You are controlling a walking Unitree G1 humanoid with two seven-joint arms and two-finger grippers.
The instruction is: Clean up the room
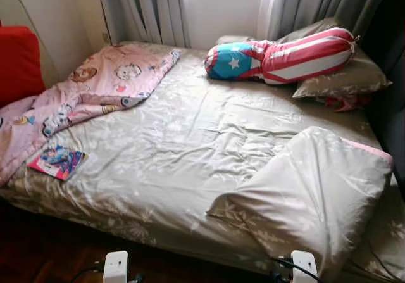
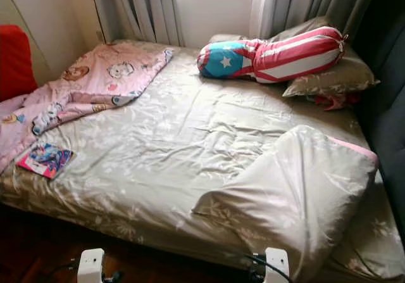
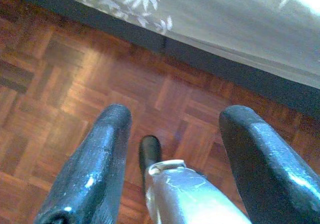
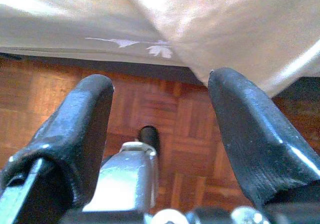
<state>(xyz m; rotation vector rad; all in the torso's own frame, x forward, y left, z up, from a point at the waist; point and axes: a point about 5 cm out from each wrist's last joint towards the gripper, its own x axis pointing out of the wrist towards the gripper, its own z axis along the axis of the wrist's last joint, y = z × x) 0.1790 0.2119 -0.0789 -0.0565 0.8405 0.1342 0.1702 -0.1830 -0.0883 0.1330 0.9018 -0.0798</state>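
down by the bed's near edge, left gripper (image 3: pixel 170 149) and right gripper (image 4: pixel 160 134) hang spread open, holding nothing. a book (image 1: pixel 57 161) rests near the near-left corner; reaching over could drag the rumpled pink blanket (image 1: pixel 82 96) floorward.

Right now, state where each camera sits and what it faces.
Left eye view: head, looking down at the bed; arm tops at the bottom edge.
Right eye view: same scene, same pink blanket.
Left wrist view: over parquet floor, left gripper open.
Right wrist view: over floor at the bed's edge, right gripper open.
Both wrist views share the floor.
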